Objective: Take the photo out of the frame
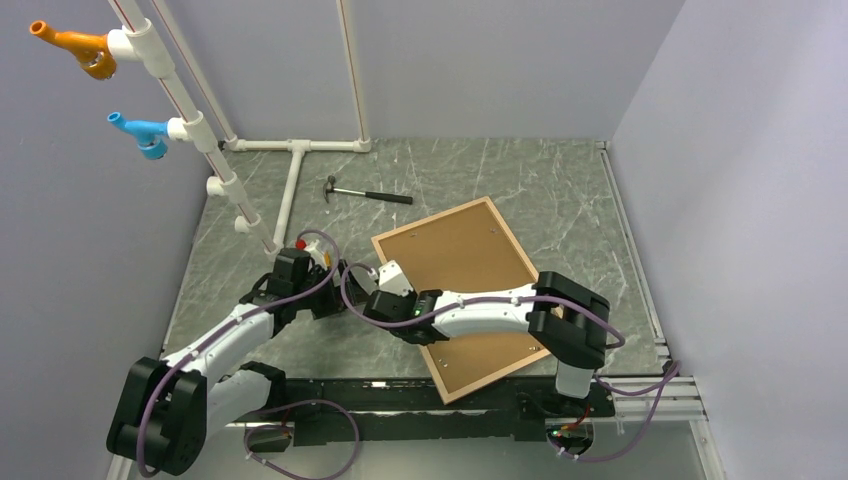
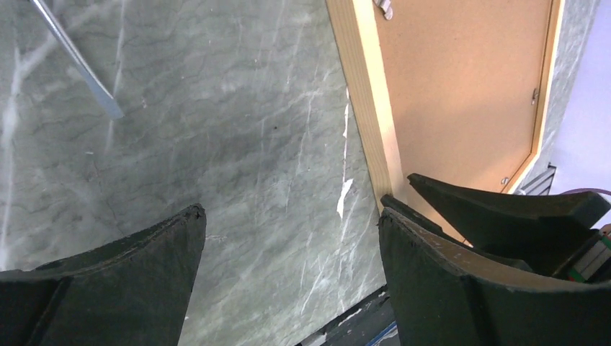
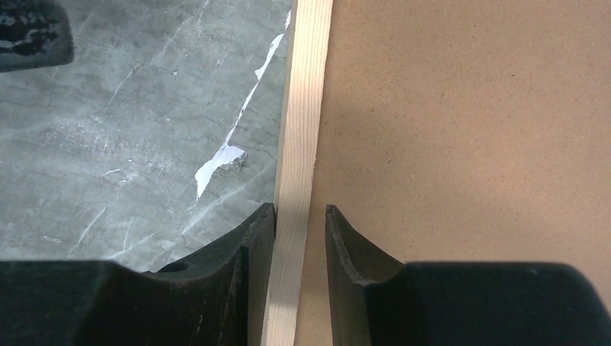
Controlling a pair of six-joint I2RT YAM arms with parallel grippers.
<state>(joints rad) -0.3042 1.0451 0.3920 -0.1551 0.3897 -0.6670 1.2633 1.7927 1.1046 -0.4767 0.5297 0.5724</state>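
Note:
The frame (image 1: 432,219) of light wood lies face down near the table's middle. The photo (image 1: 455,255) fills it and shows only its brown back; the printed side is hidden. My right gripper (image 1: 383,272) reaches across the brown back to the frame's left rail (image 3: 302,130). It (image 3: 299,209) straddles that rail with narrow jaws: the left finger is against the rail's outer side, while a thin strip of brown back shows before the right finger. My left gripper (image 1: 350,285) is just left of the frame, wide open over bare table (image 2: 290,210), holding nothing.
A hammer (image 1: 368,194) lies behind the frame. A white pipe structure (image 1: 290,190) stands at the back left, carrying an orange nozzle (image 1: 80,48) and a blue one (image 1: 140,132). Walls close in the table on three sides.

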